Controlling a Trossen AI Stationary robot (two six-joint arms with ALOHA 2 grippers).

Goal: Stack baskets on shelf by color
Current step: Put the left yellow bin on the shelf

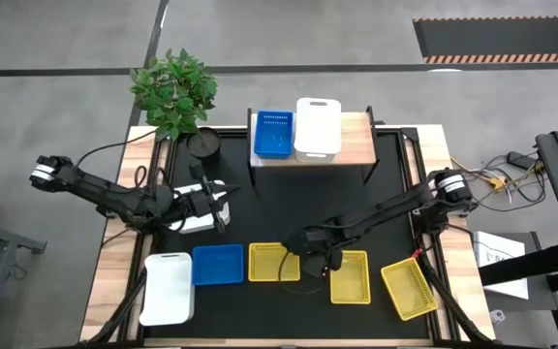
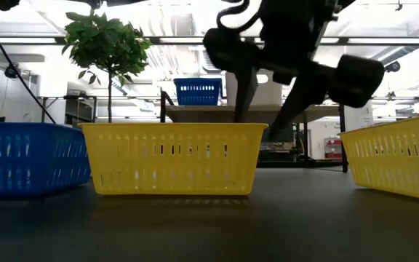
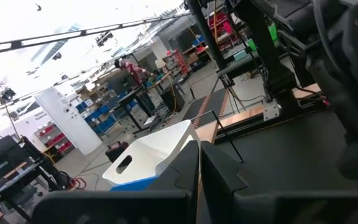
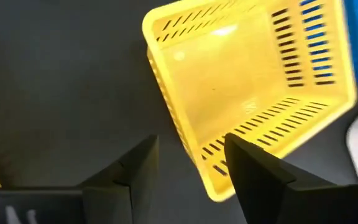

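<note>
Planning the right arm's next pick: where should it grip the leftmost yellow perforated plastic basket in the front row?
Probably the yellow basket's thin right-hand rim wall, from straight above. It sits upright and open, and the open right gripper hangs over that edge.

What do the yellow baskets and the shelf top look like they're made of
The yellow baskets look like molded plastic, smooth and slightly glossy: thin walls with even rows of slots, and a light sheen on the floor in the right wrist view. The shelf top looks like light wood or a wood-look laminate, judging by its pale grain; which one is unclear.
</note>
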